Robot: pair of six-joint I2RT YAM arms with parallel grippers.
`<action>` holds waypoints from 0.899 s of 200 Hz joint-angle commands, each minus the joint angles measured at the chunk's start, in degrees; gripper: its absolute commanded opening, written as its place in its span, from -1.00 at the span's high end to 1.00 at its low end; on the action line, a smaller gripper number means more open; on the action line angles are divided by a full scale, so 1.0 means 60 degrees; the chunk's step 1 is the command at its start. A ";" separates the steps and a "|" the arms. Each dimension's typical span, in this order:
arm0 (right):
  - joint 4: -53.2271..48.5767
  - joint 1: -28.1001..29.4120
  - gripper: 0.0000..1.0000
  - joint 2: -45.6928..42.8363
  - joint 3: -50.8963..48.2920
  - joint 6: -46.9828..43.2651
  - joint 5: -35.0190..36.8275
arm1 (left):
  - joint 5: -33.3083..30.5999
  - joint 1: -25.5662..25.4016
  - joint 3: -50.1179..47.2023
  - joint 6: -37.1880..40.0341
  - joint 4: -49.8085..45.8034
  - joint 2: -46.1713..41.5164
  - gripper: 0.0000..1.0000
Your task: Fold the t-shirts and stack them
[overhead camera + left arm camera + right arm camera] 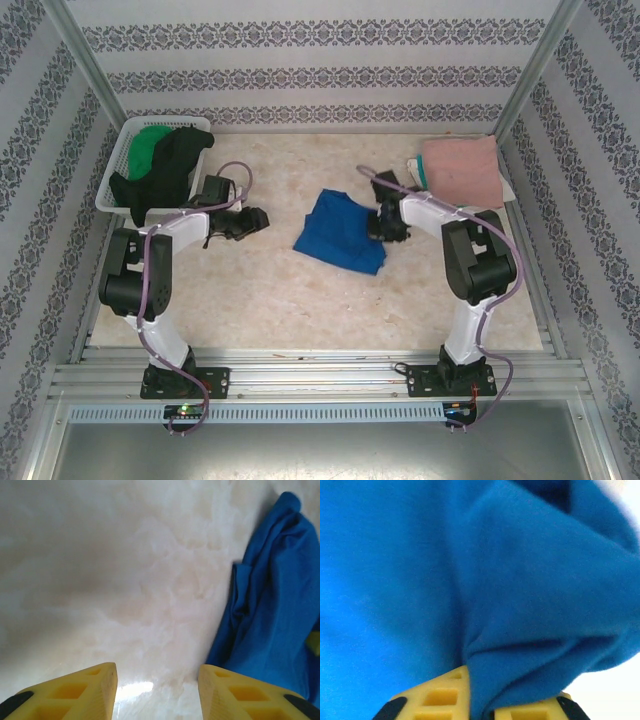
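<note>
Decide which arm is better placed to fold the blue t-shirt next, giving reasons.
Right. Its hand pinches a fold of the blue t-shirt; the left hand hangs open over bare table beside it.

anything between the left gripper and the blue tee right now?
Nothing. Top view shows bare table between the left gripper and the blue t-shirt. The left wrist view agrees: plain surface ahead of it, shirt at right.
</note>
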 commanded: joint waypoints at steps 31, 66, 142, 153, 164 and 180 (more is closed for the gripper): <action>-0.1264 0.0928 0.06 -0.3590 -0.1239 0.0336 0.1935 | -0.0628 -0.1622 -0.1244 -0.0522 0.0382 -0.1720 0.06; 0.0049 0.0178 -0.12 -0.3308 -0.0588 -0.0902 0.1508 | -0.0823 -0.3092 -0.1583 -0.1439 0.1643 -0.1159 0.06; -0.0261 -0.0459 0.11 0.1176 0.2120 -0.1180 0.0742 | -0.1414 -0.3390 0.0342 -0.1263 0.1750 0.1520 0.09; 0.0164 -0.0416 0.11 0.0732 0.1224 -0.0951 0.0575 | -0.1411 -0.3221 0.0659 -0.1095 0.1536 0.1776 0.08; 0.0394 -0.0362 0.10 0.0240 0.0395 -0.0727 0.0403 | -0.1369 -0.2993 0.1100 -0.0873 0.1280 0.2072 0.08; 0.0563 -0.0169 0.10 -0.0534 -0.0678 -0.0273 0.0357 | -0.1374 -0.2664 0.1939 -0.0421 0.0713 0.2576 0.08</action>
